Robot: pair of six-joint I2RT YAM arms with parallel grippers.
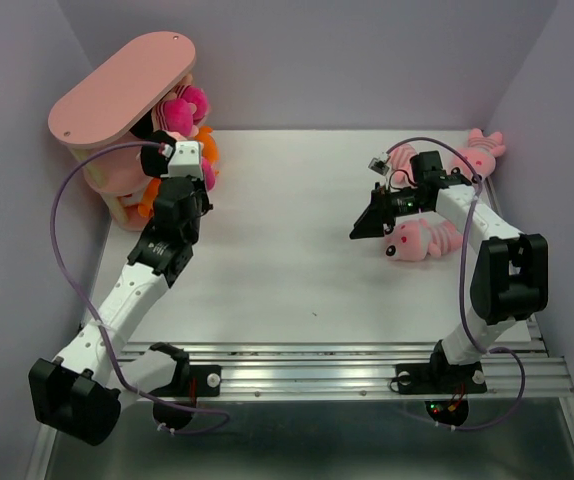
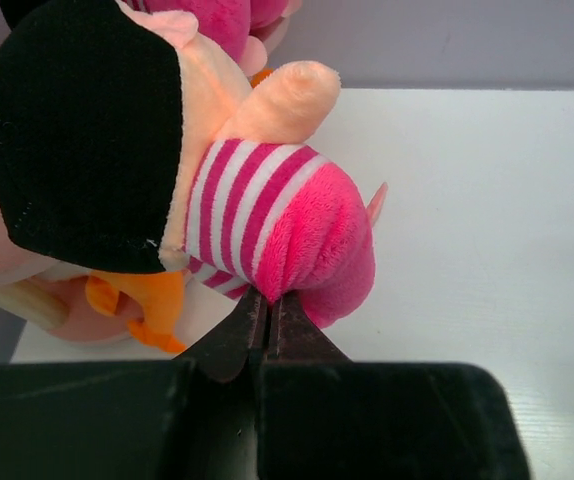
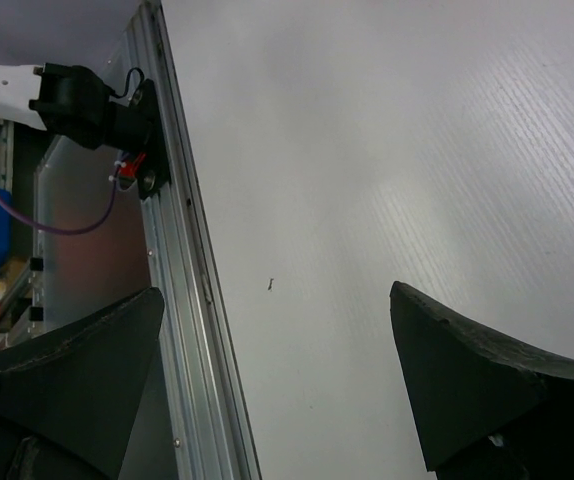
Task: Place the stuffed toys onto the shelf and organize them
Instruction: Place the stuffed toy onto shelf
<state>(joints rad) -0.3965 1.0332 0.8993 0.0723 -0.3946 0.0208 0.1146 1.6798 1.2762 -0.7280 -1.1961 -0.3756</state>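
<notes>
Shelf stands far left on the counter, a magenta-striped doll at its edge touching my left end effector, tips pressed together, while my right end effector hangs spread wide beside a pink striped animal.

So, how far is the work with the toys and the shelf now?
Done: several toys, pink and orange, already sit in the shelf. In hand: the left gripper, shut, touches the striped doll at the shelf; whether it pinches the fabric I cannot tell. Left: a pink toy lies on the table beside the open right gripper, another pink toy at the far right corner.
</notes>
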